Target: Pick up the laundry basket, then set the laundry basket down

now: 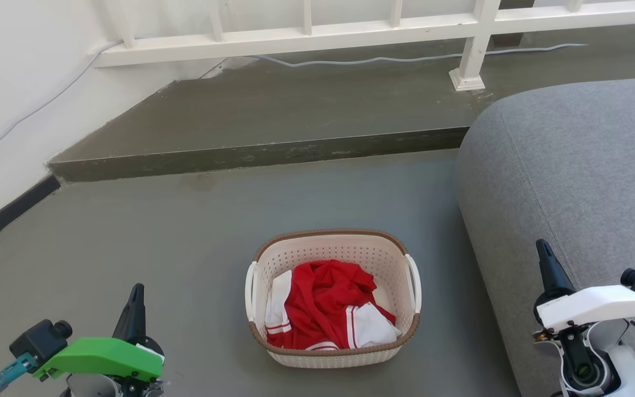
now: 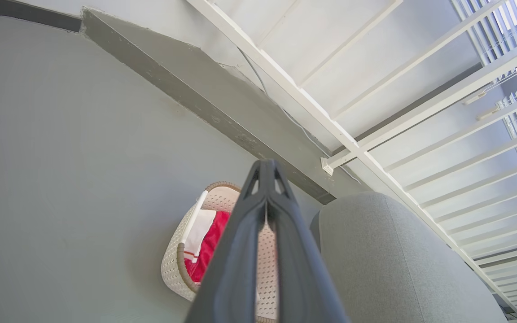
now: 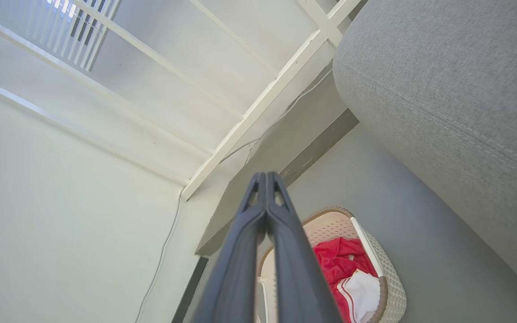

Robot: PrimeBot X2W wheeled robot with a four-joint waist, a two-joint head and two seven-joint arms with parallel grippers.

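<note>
Here's the laundry basket (image 1: pixel 333 249), sitting flat on the smooth grey floor (image 1: pixel 157 248). It is low and central in the head view, between the two arms and well apart from both. It's a rounded-rectangular tub with cream-white plastic walls dotted with rows of small holes. A brown woven-look rim runs round the top. The slim white left handle (image 1: pixel 249 292) arcs off one side and the right handle (image 1: pixel 416 289) off the other. Inside is a crumpled red garment (image 1: pixel 323 306) with white panels and thin red-and-white striped trim, heaped loosely and lying below the rim.

The left tool (image 1: pixel 136 300) is at lower left, its two long dark fingers pressed together and tapering to a point, closed and empty. The left wrist view confirms it, with the fingers meeting along one seam. A glossy green shell (image 1: pixel 102 355) covers that wrist.

The right tool (image 1: pixel 544 259), at lower right, is also closed and empty, its fingers flush in the right wrist view. A smooth white shell (image 1: pixel 593 306) sits behind it. It shows against the grey sofa (image 1: pixel 571 165), which has coarse woven fabric, a stitched seam and a rounded corner near the basket's right side.

Beyond the basket is a raised step (image 1: pixel 268 110), matte and darker grey, with a scuffed front edge. A white painted railing (image 1: pixel 306 34) stands on it, and a pale cable (image 1: pixel 383 59) snakes along below. A white wall (image 1: pixel 9 82) is on the left, with black skirting (image 1: pixel 6 212) at its foot.
</note>
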